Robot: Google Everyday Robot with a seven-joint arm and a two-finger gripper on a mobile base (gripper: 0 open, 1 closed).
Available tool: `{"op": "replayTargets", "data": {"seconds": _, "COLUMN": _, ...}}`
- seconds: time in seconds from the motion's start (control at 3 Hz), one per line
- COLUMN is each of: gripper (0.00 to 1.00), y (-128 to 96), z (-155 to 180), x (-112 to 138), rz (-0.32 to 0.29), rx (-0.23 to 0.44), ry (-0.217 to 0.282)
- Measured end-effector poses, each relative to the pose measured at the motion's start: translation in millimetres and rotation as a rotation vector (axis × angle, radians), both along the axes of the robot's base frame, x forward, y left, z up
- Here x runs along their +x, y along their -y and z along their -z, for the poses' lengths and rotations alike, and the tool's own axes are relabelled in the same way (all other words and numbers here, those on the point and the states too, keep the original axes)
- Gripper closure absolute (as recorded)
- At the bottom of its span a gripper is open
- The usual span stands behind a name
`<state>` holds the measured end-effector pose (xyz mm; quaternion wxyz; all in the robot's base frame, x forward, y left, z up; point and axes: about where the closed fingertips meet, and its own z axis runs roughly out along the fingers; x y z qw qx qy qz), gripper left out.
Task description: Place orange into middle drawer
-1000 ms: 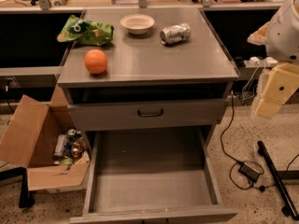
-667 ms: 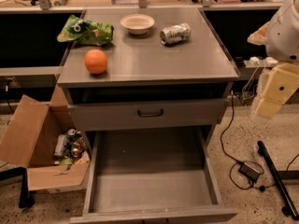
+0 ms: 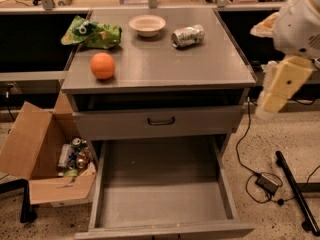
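The orange (image 3: 102,65) sits on the left side of the grey cabinet top (image 3: 200,66), untouched. The middle drawer (image 3: 162,186) is pulled out wide below, its flat grey tray bare. Above it is a closed drawer front with a small dark handle (image 3: 160,120). My gripper (image 3: 272,96) hangs off the cabinet's right side as a cream-coloured piece below the white arm (image 3: 300,19), level with the cabinet top's edge and far from the orange. It holds nothing that I can see.
On the top also lie a green bag (image 3: 92,32), a cream bowl (image 3: 147,25) and a crushed silver can (image 3: 188,36). An open cardboard box (image 3: 42,159) with cans stands on the floor at left. Cables and a dark bar (image 3: 295,189) lie on the floor at right.
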<state>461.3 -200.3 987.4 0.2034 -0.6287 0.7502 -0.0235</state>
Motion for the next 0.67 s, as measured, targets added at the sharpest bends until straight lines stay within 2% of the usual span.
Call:
{"op": "replayTargets", "data": {"seconds": 0.33, "gripper": 0.0, "y": -26.1, "z": 6.3, "x": 41.5, "rz": -0.07, "rx": 0.083, "ry": 0.042}}
{"op": "replayTargets", "data": {"seconds": 0.67, "gripper": 0.0, "y": -57.4, "z": 17.5, "x": 77.6, "rz": -0.129, "rx": 0.218, "ry": 0.051}}
